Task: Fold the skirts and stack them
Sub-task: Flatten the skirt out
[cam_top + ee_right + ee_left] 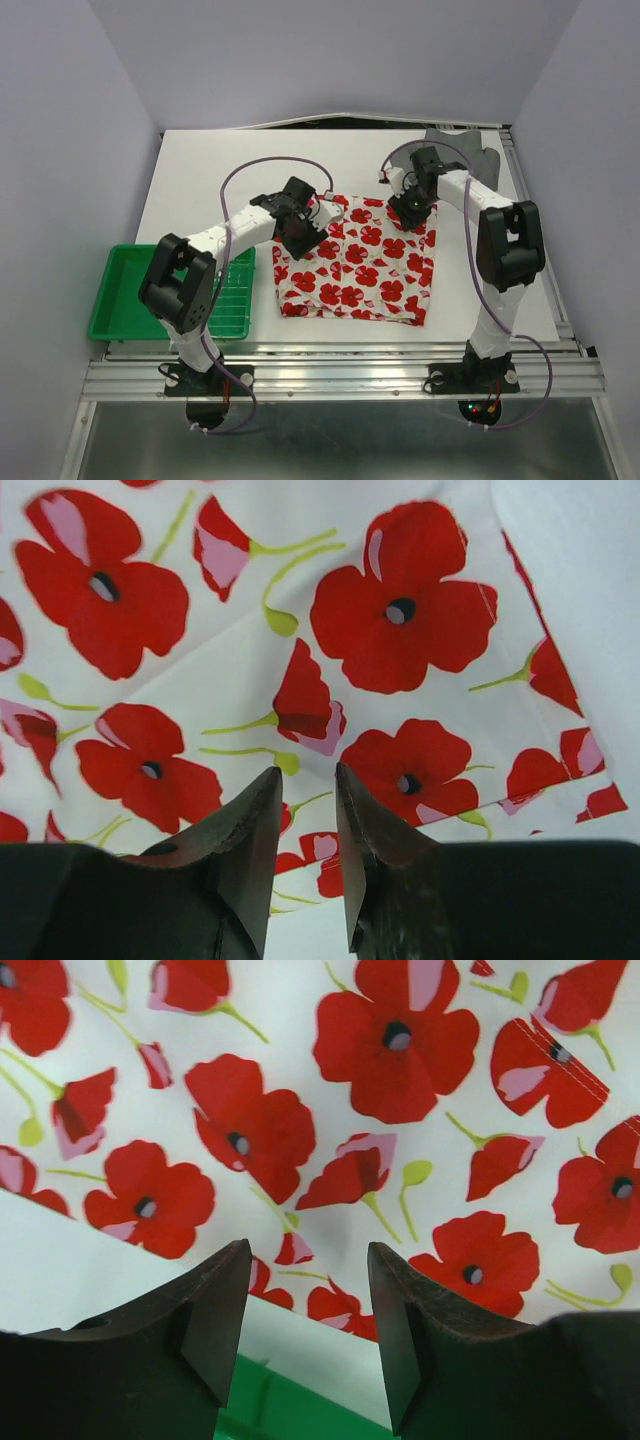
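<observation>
The poppy-print skirt [355, 262] lies spread flat in the middle of the worktop [200, 175]. Its outline is close to square and turned slightly in the frame, so I cannot call a clear long axis. Both arms hang over its upper edge. The left fingers [303, 232] are at the upper-left side and the right fingers [411, 208] at the upper-right corner.

In the left wrist view the 2 fingers stand well apart with nothing between them. The skirt's side edge runs just behind their tips, so the cloth lies forward and upward from them. In the right wrist view the fingers are parted by only a narrow gap and grip nothing. The print fills the view ahead, and the hemmed corner [590, 780] sits at the lower right of that frame.

Each arm is nearest its own upper corner. My judgement is that the next move turns on pinching those 2 corners and carrying them toward the bottom of the top view, for a fold across the skirt's width.

The dark grey skirt [472, 150] lies at the upper right of the top view, partly hidden by the right arm and not yet stacked. The green tray [125, 295] sits at the lower left, beside the print skirt but apart from it. Nothing lies on the cloth in the fold's path.
</observation>
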Controlling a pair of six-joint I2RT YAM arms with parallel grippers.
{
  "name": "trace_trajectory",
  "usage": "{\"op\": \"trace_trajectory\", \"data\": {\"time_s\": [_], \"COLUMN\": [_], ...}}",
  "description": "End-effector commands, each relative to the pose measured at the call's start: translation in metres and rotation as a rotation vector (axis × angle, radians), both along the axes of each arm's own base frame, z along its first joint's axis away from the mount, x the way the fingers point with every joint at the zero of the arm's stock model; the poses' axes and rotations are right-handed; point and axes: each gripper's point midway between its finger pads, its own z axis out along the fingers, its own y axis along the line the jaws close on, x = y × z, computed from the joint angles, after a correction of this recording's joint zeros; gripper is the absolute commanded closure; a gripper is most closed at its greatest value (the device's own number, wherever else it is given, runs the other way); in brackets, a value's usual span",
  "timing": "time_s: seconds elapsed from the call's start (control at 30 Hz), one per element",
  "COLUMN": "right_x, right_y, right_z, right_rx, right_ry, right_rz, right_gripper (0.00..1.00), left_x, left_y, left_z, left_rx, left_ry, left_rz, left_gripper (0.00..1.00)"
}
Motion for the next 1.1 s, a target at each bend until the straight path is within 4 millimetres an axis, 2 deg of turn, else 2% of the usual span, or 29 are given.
{"op": "trace_trajectory", "data": {"time_s": [0.0, 0.03, 0.13, 0.17, 0.23, 0.27, 0.33, 0.43, 0.47, 0.53, 0.57, 0.6, 0.63, 0.67, 0.7, 0.73, 0.77, 0.8, 0.83, 0.87, 0.9, 0.93, 0.97, 1.0, 1.03, 1.07], "right_x": [0.013, 0.003, -0.018, -0.036, -0.056, -0.076, -0.103, -0.145, -0.154, -0.173, -0.178, -0.180, -0.191, -0.196, -0.199, -0.203, -0.203, -0.202, -0.192, -0.185, -0.178, -0.159, -0.149, -0.139, -0.120, -0.110], "right_y": [-0.018, -0.025, -0.041, -0.047, -0.055, -0.060, -0.063, -0.060, -0.057, -0.044, -0.035, -0.027, -0.010, 0.005, 0.010, 0.024, 0.033, 0.038, 0.046, 0.048, 0.048, 0.044, 0.042, 0.039, 0.035, 0.033], "right_z": [-0.003, -0.015, -0.028, -0.035, -0.041, -0.045, -0.049, -0.048, -0.044, -0.035, -0.030, -0.021, -0.012, 0.000, 0.000, 0.013, 0.020, 0.029, 0.042, 0.048, 0.053, 0.064, 0.068, 0.071, 0.071, 0.071], "right_rx": [-0.081, -0.115, -0.171, -0.189, -0.220, -0.229, -0.225, -0.174, -0.151, -0.067, -0.031, 0.004, 0.070, 0.137, 0.134, 0.195, 0.226, 0.257, 0.290, 0.290, 0.294, 0.304, 0.309, 0.308, 0.285, 0.266], "right_ry": [-0.077, -0.054, -0.017, 0.013, 0.040, 0.073, 0.136, 0.227, 0.236, 0.298, 0.313, 0.311, 0.345, 0.354, 0.356, 0.364, 0.361, 0.361, 0.347, 0.322, 0.301, 0.243, 0.215, 0.185, 0.127, 0.101], "right_rz": [-0.009, 0.009, 0.036, 0.049, 0.068, 0.078, 0.104, 0.136, 0.141, 0.153, 0.164, 0.168, 0.195, 0.209, 0.229, 0.240, 0.253, 0.251, 0.230, 0.231, 0.223, 0.193, 0.170, 0.146, 0.117, 0.101], "right_gripper": [0.67, 0.67, 0.67, 0.68, 0.68, 0.68, 0.69, 0.69, 0.70, 0.69, 0.68, 0.66, 0.65, 0.64, 0.62, 0.62, 0.59, 0.59, 0.60, 0.60, 0.60, 0.60, 0.60, 0.60, 0.60, 0.60], "left_x": [-0.023, -0.025, -0.030, -0.029, -0.025, -0.017, -0.006, 0.028, 0.048, 0.074, 0.102, 0.112, 0.138, 0.149, 0.158, 0.167, 0.177, 0.177, 0.176, 0.176, 0.167, 0.163, 0.150, 0.143, 0.138, 0.135], "left_y": [-0.009, -0.007, 0.003, 0.006, 0.006, 0.000, -0.003, -0.019, -0.030, -0.038, -0.052, -0.053, -0.066, -0.068, -0.074, -0.076, -0.081, -0.085, -0.081, -0.083, -0.079, -0.080, -0.074, -0.072, -0.070, -0.067], "left_z": [-0.005, -0.009, -0.025, -0.034, -0.041, -0.040, -0.058, -0.069, -0.069, -0.068, -0.046, -0.059, -0.033, -0.037, -0.028, -0.018, 0.006, 0.016, 0.037, 0.038, 0.055, 0.065, 0.054, 0.081, 0.087, 0.091], "left_rx": [-0.044, -0.035, 0.011, 0.034, 0.050, 0.041, 0.081, 0.114, 0.110, 0.132, 0.106, 0.130, 0.093, 0.094, 0.081, 0.056, 0.019, -0.010, -0.038, -0.048, -0.063, -0.092, -0.083, -0.123, -0.138, -0.152], "left_ry": [0.106, 0.114, 0.134, 0.142, 0.144, 0.128, 0.147, 0.133, 0.110, 0.065, 0.001, 0.006, -0.062, -0.067, -0.087, -0.105, -0.146, -0.152, -0.174, -0.175, -0.187, -0.204, -0.171, -0.211, -0.216, -0.223], "left_rz": [-0.027, -0.022, 0.006, 0.014, 0.020, 0.017, 0.013, -0.001, -0.002, -0.005, 0.004, 0.011, 0.020, 0.028, 0.030, 0.031, 0.041, 0.034, 0.035, 0.030, 0.031, 0.025, 0.022, 0.031, 0.039, 0.049], "left_gripper": [0.38, 0.38, 0.38, 0.38, 0.38, 0.38, 0.38, 0.39, 0.39, 0.39, 0.39, 0.39, 0.38, 0.35, 0.35, 0.32, 0.30, 0.29, 0.28, 0.27, 0.27, 0.27, 0.27, 0.27, 0.27, 0.27]}}
